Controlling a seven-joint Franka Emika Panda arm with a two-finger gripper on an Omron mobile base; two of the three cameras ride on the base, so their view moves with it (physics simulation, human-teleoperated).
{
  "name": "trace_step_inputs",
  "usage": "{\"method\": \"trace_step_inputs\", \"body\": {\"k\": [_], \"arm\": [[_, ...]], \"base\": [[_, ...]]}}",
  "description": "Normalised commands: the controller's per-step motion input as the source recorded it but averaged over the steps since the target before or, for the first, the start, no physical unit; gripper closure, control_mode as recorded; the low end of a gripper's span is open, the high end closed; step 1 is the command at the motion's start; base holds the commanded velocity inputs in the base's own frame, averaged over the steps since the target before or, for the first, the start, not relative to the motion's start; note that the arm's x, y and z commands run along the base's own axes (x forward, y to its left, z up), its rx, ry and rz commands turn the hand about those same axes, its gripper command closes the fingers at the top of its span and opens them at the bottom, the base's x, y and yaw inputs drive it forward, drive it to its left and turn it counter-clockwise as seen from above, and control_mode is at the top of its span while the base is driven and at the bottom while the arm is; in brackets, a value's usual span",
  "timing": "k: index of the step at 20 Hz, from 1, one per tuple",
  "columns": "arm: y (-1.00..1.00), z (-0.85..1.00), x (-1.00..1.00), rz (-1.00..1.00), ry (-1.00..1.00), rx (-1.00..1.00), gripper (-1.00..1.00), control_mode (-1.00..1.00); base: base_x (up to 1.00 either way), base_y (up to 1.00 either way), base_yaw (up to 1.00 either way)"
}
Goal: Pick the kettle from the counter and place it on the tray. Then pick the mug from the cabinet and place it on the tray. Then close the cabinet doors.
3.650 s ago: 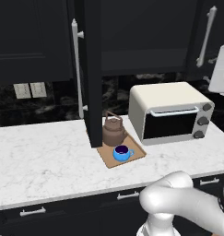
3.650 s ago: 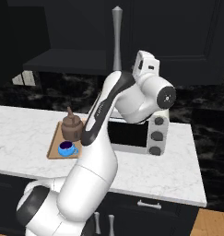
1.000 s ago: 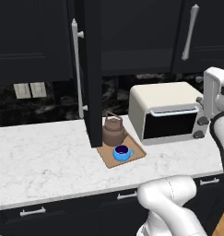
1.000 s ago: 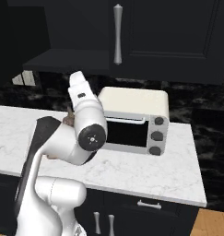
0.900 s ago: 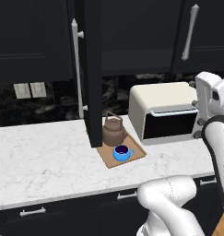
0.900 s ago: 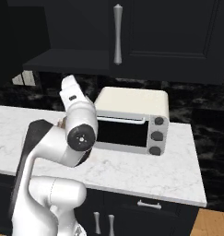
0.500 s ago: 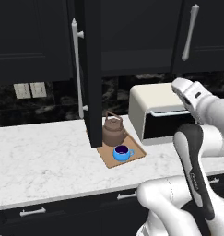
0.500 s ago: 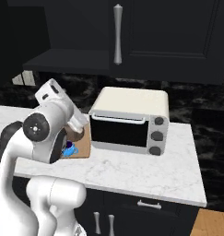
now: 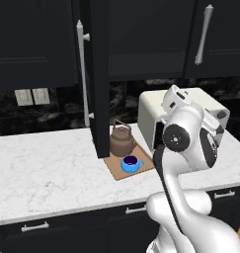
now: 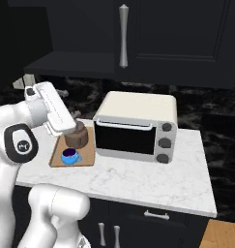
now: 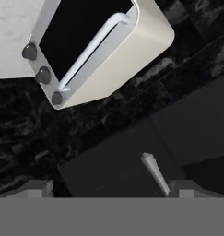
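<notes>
Brown kettle point(image 9: 121, 141) and blue mug point(image 9: 131, 163) sit on the tray point(image 9: 122, 170) mid-frame, left door point(image 9: 98, 74) swung open edge-on, gripper jaws spread wide, holding nothing.

the squat brown kettle point(image 9: 122, 141) and small blue mug point(image 9: 131, 163) both sit on the tan wooden tray point(image 9: 119, 171) — mug in front. tray lies on the white marble counter point(image 9: 47, 168), under one open black cabinet door point(image 9: 98, 74).
</notes>
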Motion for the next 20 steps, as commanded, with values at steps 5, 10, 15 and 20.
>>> {"method": "trace_step_inputs", "body": {"k": [5,10,15,20], "arm": [[-0.19,-0.17,-0.03,-0.52,-0.09,-0.40,-1.00,-1.00],[0.01,-0.11,-0.40,-0.44,-0.21,-0.33,-1.00,-1.00],[0.15,-0.07,-0.69,-0.04,-0.38,-0.22,-1.00,-1.00],[0.64,0.00,-0.18,-0.13,-0.09,-0.23,-1.00,-1.00]], "base": [[0.00,0.00,0.00],[0.00,0.00,0.00],[0.00,0.00,0.00],[0.00,0.00,0.00]]}}
